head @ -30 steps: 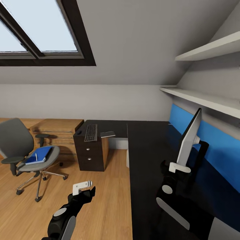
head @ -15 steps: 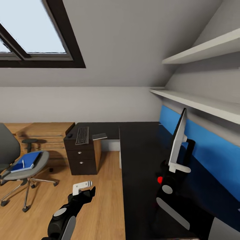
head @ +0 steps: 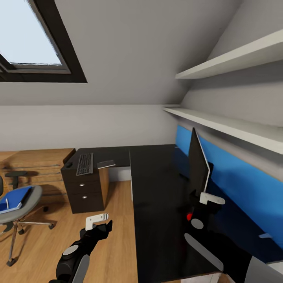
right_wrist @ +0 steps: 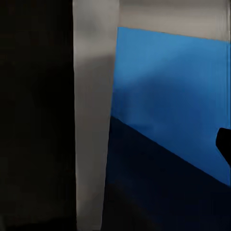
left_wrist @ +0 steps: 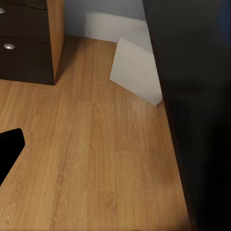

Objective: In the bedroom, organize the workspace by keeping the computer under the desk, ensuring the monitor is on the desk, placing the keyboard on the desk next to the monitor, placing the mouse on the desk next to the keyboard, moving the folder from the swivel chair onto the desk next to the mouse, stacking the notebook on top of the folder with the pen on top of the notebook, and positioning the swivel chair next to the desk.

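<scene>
The desk [head: 157, 181] is an L-shaped glossy black top ahead and to my right. The monitor [head: 196, 165] stands on it, seen at a slant, its silver edge [right_wrist: 94, 120] close in the right wrist view. My right gripper [head: 208, 198] is at the monitor's lower edge and looks open. On the far wing over the drawer unit [head: 84, 190] lie the keyboard [head: 84, 164], the mouse [head: 69, 164] and the notebook [head: 106, 164]. The swivel chair [head: 19, 206] at the left edge carries the blue folder [head: 15, 197] and the pen [head: 7, 203]. My left gripper [head: 100, 222] hangs open over the floor.
Low wooden shelving [head: 35, 159] runs along the back wall. Two white wall shelves [head: 232, 59] and a blue panel [head: 239, 177] line the right wall. A pale slab [left_wrist: 137, 72] stands under the desk's edge, either leg or computer. Wood floor [head: 114, 239] lies between chair and desk.
The whole view has swung to the right, so desk, keyboard and chair slid left in the picture. The monitor now shows more of its dark face. Both arms keep their places in the view.
</scene>
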Available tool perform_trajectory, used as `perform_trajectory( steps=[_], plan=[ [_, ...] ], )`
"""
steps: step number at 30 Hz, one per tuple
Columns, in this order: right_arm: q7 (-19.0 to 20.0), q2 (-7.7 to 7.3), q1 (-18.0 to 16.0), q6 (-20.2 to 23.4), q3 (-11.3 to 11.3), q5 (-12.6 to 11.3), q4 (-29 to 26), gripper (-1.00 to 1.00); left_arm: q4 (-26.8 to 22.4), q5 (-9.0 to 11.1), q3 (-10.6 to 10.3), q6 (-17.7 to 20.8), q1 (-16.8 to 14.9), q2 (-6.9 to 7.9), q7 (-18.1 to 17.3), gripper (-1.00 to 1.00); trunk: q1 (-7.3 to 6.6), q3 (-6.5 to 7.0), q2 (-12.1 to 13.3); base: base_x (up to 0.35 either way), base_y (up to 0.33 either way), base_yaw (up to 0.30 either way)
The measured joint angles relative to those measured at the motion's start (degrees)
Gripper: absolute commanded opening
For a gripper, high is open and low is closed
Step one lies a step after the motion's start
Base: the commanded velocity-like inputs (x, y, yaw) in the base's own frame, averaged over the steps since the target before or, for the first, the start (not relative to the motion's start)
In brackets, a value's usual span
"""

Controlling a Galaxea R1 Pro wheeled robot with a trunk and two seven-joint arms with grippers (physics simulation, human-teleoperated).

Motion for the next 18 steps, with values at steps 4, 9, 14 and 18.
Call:
perform_trajectory(
  steps=[4, 9, 14, 18],
  plan=[
    [0.1, 0.0, 0.0, 0.0, 0.0, 0.0, 0.1, 1.0, 0.0, 0.0, 0.0, 0.0, 0.0, 0.06, 0.0, 1.0, 0.0, 0.27, 0.0, -0.038, -0.233, -0.188],
    [0.1, 0.07, 0.0, 0.0, 0.0, 0.0, 0.2, 1.0, -0.2, 0.0, 0.1, 0.0, 0.0, 0.09, 0.0, 1.0, 0.0, 0.47, 0.0, -0.005, -0.062, -0.084],
    [0.0, 0.1, 0.0, 0.0, 0.0, 0.0, 0.2, 1.0, -0.2, 0.0, 0.0, 0.0, 0.0, 0.09, 0.0, 1.0, 0.0, 0.51, 0.0, -0.031, -0.145, -0.014],
    [0.0, 0.16, 0.0, 0.0, 0.1, 0.0, 0.1, 1.0, -0.2, 0.0, 0.1, 0.0, 0.0, 0.1, 0.0, 1.0, 0.0, 0.52, 0.0, -0.05, -0.233, -0.003]
  ],
)
